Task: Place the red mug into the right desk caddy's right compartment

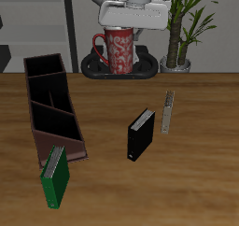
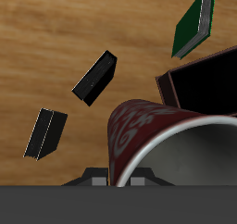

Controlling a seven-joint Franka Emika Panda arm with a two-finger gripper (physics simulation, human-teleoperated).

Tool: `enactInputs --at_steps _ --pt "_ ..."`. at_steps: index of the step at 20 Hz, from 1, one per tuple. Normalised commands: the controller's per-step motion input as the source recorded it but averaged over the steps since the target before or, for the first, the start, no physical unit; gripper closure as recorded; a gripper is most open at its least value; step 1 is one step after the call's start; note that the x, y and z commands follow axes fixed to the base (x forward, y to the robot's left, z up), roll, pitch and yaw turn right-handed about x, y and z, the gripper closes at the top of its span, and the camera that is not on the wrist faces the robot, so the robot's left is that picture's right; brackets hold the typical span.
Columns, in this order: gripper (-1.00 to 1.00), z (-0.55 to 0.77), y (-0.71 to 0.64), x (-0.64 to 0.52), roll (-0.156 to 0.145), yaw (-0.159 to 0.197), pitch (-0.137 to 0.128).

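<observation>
Wrist view: red mug held right under the hand.

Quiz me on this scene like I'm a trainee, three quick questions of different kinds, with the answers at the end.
1. True or false: the dark red speckled ceramic mug already sits inside the long maroon-brown desk caddy.
2. Which thing lies by the caddy's end nearest the table's front edge? A) a green book B) a small black box C) a potted plant
3. In a few words: where is the mug relative to the gripper?

Key
1. False: it is at the table's back, in front of the robot's black base, apart from the caddy.
2. A.
3. Directly beneath the gripper; the wrist view shows its rim close up.
</observation>
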Motion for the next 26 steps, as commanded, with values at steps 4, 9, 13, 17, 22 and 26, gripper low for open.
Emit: enactInputs --at_steps 4,9,13,17,22,26 --pt "1.00 0.01 -0.32 -0.28 -0.043 0.009 -0.021" --pt "1.00 0.03 -0.41 -0.22 -0.036 0.001 -0.017" --pt "1.00 -0.10 -0.59 -0.16 -0.048 -0.022 0.031" --pt "1.00 -0.12 -0.49 -0.20 -0.034 -0.015 0.030" --pt "1.00 -0.08 -0.44 -0.17 -0.002 0.005 0.017" --pt "1.00 -0.05 -0.19 -0.09 -0.010 0.008 0.013"
